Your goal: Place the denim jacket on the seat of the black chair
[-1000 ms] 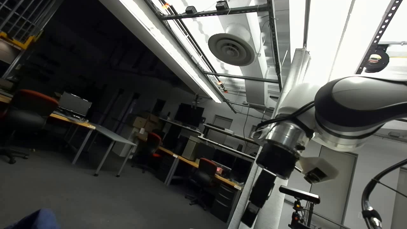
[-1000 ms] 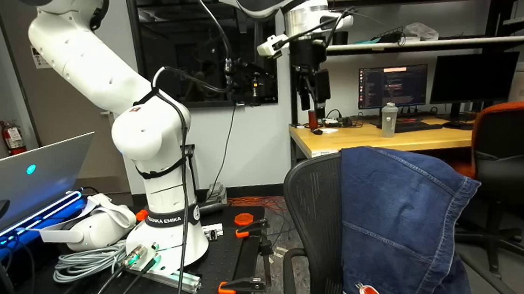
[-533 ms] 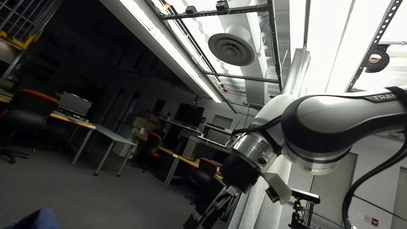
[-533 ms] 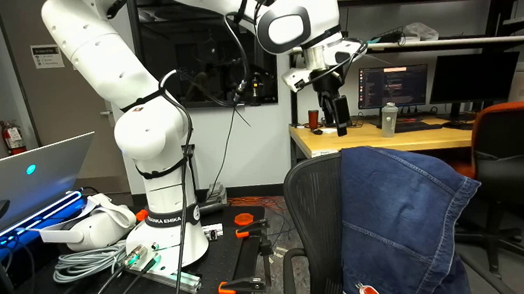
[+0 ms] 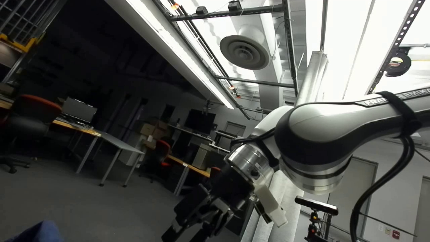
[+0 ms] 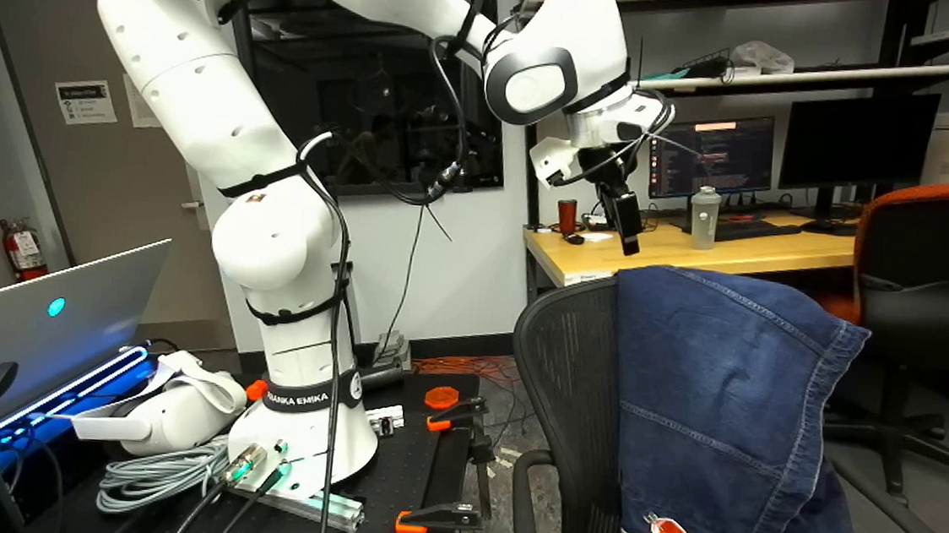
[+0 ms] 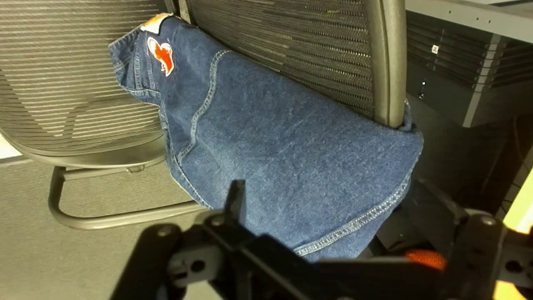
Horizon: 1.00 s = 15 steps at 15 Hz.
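A snag looks the likeliest trouble; the denim jacket (image 6: 720, 379) is draped over the backrest (image 7: 291, 37) of the black mesh office chair (image 6: 557, 349), so a pull could catch denim on the backrest frame (image 7: 388, 66) or swivel the chair; a shallow pinch on one fold could let the jacket slip before it reaches the mesh seat (image 7: 75, 75); the tool (image 6: 629, 243) hangs above the backrest, fingers (image 7: 236, 198) apart, holding nothing; the jacket lies below it, apparently not touching.
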Each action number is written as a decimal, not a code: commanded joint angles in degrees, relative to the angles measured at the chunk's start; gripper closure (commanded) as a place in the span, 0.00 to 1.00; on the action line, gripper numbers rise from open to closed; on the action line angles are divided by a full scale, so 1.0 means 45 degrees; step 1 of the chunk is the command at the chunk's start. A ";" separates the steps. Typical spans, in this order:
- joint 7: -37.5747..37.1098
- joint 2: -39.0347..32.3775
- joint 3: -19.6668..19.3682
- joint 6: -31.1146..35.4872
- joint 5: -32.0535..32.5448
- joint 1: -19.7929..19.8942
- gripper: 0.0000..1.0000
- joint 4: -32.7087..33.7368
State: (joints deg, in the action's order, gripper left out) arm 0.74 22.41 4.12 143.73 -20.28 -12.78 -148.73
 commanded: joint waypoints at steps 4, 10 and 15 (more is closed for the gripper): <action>-0.0077 -0.0483 0.0204 0.0801 -0.0135 -0.0092 0.00 -0.0103; -0.0163 -0.1644 0.0591 0.3313 -0.1267 -0.1068 0.00 0.0490; -0.0544 -0.3048 0.0834 0.4855 -0.1914 -0.1438 0.00 0.1012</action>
State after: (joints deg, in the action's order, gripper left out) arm -0.05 13.56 7.15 161.43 -26.87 -18.61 -146.76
